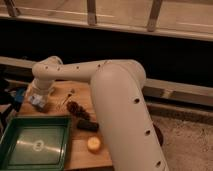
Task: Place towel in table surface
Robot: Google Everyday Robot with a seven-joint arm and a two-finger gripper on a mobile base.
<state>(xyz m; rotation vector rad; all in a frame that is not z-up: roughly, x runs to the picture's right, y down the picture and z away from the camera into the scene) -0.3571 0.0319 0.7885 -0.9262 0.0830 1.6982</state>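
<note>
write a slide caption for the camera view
Gripper over the towel at the back left corner of the table surface, green tray in front.

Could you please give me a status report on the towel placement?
Tool low over the left end of the table surface, directly above the towel. Towel bunched there, just beyond the green tray. Nothing in the way.

Our thick cream-white arm [120, 95] bends at the elbow and stretches across the view. Its wrist turns downward, and our two-finger gripper [38, 96] hangs low, jaws spread apart.
</note>
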